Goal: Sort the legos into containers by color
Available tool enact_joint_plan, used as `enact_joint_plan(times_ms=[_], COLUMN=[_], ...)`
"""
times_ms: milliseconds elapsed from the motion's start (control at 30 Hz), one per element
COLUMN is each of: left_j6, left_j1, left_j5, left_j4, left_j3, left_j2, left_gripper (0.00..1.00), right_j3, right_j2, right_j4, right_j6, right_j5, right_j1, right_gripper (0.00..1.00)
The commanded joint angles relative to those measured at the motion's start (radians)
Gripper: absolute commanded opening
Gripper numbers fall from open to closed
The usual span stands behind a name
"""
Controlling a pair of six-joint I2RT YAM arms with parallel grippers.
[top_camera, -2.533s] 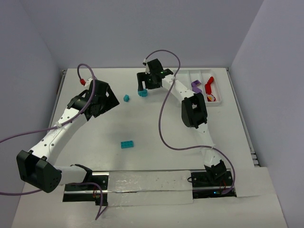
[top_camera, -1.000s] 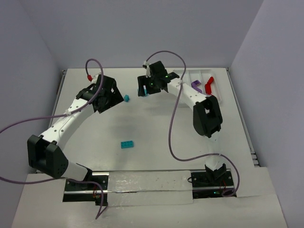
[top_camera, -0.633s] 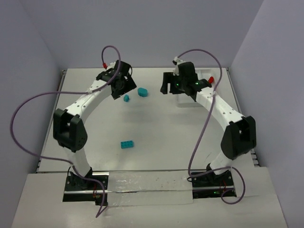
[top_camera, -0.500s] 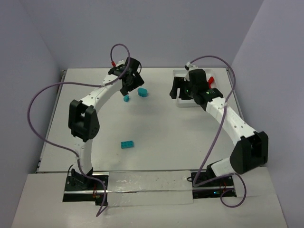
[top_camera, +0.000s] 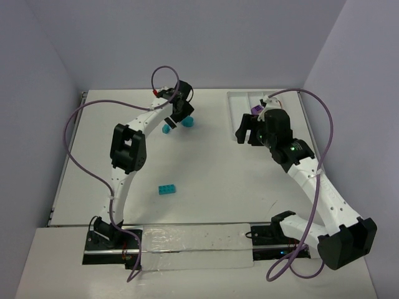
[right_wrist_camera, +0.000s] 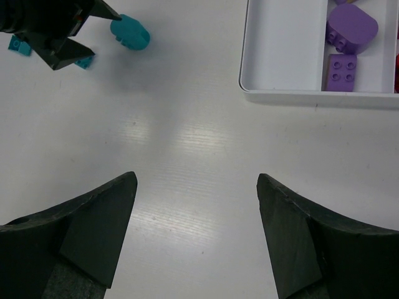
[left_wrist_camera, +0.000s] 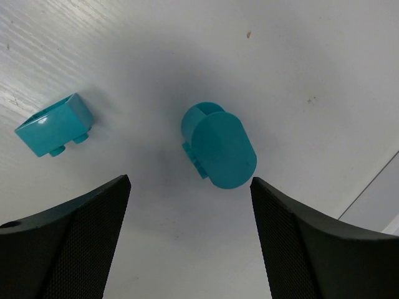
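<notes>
Left wrist view has the left pincer (left_wrist_camera: 189,184) spread wide and empty above the surface (left_wrist_camera: 299,56). A rounded teal brick (left_wrist_camera: 219,152) lies just ahead of it, between the two fingers' lines. A smaller teal brick (left_wrist_camera: 55,124) sits ahead and to the left. The right pincer (right_wrist_camera: 197,180) gapes wide too, holding nothing. The white tray (right_wrist_camera: 246,75) lies ahead to its right, with two purple bricks (right_wrist_camera: 351,28) in the second compartment.

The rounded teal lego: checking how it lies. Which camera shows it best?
Left wrist: the rounded teal lego is large and sharp, studs and hollow end visible. Top external shows only a tiny teal blob; right wrist shows it small near the top edge.
</notes>
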State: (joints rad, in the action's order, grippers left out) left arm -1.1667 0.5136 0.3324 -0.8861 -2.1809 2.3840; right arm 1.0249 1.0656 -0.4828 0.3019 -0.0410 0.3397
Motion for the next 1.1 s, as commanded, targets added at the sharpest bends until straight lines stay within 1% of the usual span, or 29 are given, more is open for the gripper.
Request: enact_joint_plan(times_ms=[0, 133, 400, 500, 567, 667, 700, 733, 767, 867, 933, 1000, 1067], left_j6=[-0.048, -0.057, -0.054, -0.049, -0.033, 0.007, 0.024, 0.028, 0.042, 0.112, 0.131, 0.141, 0.140], left_j1=[-0.003, 0.002, 0.003, 0.005, 0.009, 0.018, 0.023, 0.025, 0.032, 0.072, 0.082, 0.095, 0.102], left_j5=[-0.004, -0.006, -0.007, -0.020, -0.034, -0.074, -0.091, -0.096, -0.105, -0.144, -0.183, -0.247, -0.288], left_j4=[0.042, 0.095, 0.146, 0.154, 0.161, 0.197, 0.224, 0.236, 0.245, 0.297, 0.344, 0.406, 0.446], left_j3=[-0.112, -0.123, -0.174, -0.179, -0.162, -0.111, -0.097, -0.091, -0.089, -0.084, -0.071, -0.048, -0.046], left_j2=[0.074, 0.102, 0.170, 0.186, 0.183, 0.145, 0.133, 0.123, 0.108, 0.068, 0.041, 0.019, 0.013], left_gripper=[0.84, 0.81, 0.79, 0.71, 0.53, 0.33, 0.29, 0.28, 0.25, 0.19, 0.17, 0.12, 0.11], right_j3=[-0.017, -0.041, -0.066, -0.071, -0.071, -0.070, -0.069, -0.069, -0.071, -0.084, -0.089, -0.097, -0.105], right_j2=[-0.046, -0.062, -0.061, -0.065, -0.068, -0.070, -0.071, -0.072, -0.073, -0.098, -0.105, -0.131, -0.152], right_j4=[-0.016, -0.016, -0.011, -0.011, -0.009, -0.004, -0.002, -0.002, 0.000, 0.013, 0.015, 0.016, 0.017], right_j6=[0.003, 0.008, 0.000, 0.000, 0.002, 0.003, 0.004, 0.006, 0.009, 0.021, 0.026, 0.035, 0.044], right_j5=[0.006, 0.027, 0.035, 0.036, 0.034, 0.032, 0.031, 0.030, 0.026, 0.007, -0.006, -0.032, -0.058], right_j1=[-0.002, -0.002, -0.001, -0.002, -0.002, -0.002, -0.002, -0.002, -0.002, -0.003, -0.001, -0.002, -0.001], right_gripper=[0.85, 0.85, 0.85, 0.85, 0.85, 0.85, 0.85, 0.85, 0.85, 0.85, 0.85, 0.85, 0.85])
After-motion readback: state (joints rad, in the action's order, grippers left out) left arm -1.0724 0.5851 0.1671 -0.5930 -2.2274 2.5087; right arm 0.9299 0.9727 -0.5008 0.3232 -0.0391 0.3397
